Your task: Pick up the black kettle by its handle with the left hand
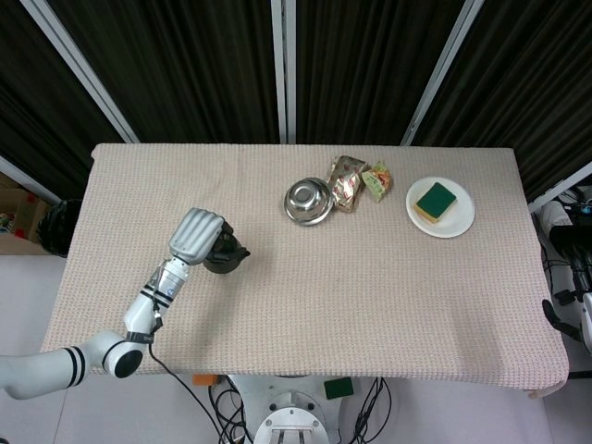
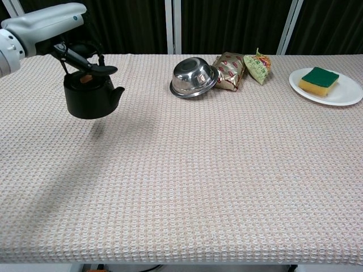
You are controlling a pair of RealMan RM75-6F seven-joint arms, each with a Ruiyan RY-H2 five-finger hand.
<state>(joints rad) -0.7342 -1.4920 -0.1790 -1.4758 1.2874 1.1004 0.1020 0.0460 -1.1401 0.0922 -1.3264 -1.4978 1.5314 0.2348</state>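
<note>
The black kettle (image 2: 89, 97) hangs clear of the table at the left, its shadow on the cloth below it. My left hand (image 2: 48, 24) grips its arched handle (image 2: 81, 55) from above. In the head view my left hand (image 1: 196, 236) covers most of the kettle (image 1: 227, 253), so only its right side and spout show. The spout points right. My right hand shows partly at the right edge of the head view.
A steel bowl (image 2: 194, 76) lies tilted at the back centre, with two snack packets (image 2: 229, 70) beside it. A white plate (image 2: 346, 92) bearing a green-and-yellow sponge (image 2: 319, 79) sits at the back right. The beige woven cloth (image 2: 187, 187) covers the table.
</note>
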